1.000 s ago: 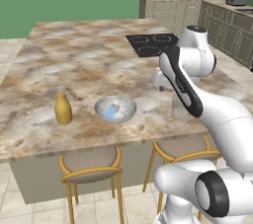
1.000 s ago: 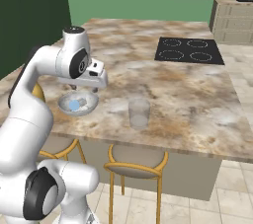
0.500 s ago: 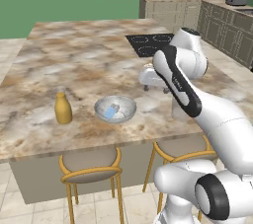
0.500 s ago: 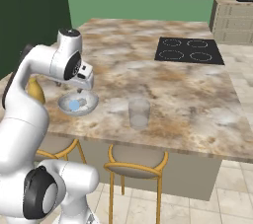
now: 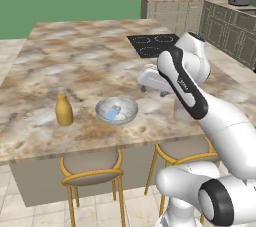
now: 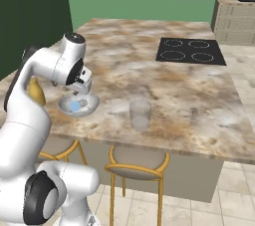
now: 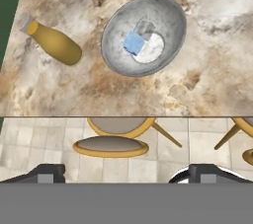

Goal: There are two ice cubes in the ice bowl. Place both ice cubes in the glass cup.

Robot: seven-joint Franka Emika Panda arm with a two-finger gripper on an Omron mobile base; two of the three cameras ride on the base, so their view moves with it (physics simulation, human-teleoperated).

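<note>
Ice cubes: I see one pale blue cube lying near the middle of the ice bowl, touching a clear greyish one that I take for the second cube, though I cannot be sure.
Ice bowl: sits on the surface close to its near edge; it is my landmark for everything else.
Glass cup: the glass cup stands upright on the bowl's right, near but apart, also close to the near edge, and looks empty. I judge neither cube moved yet.
Yellow bottle: the yellow bottle stands on the bowl's left, apart from it, out of the path between bowl and cup.
Fingers: the fingers are spread wide, holding nothing, ready to straddle a cube.
Hand position: the hand hangs high and short of the bowl, toward its cup side, camera looking down into it, so it must move over the bowl before a straight descent.
Next move, as I judge it: centre over the blue cube, then lower.
Risk: small slick cubes on a curved metal floor may skid away.
</note>
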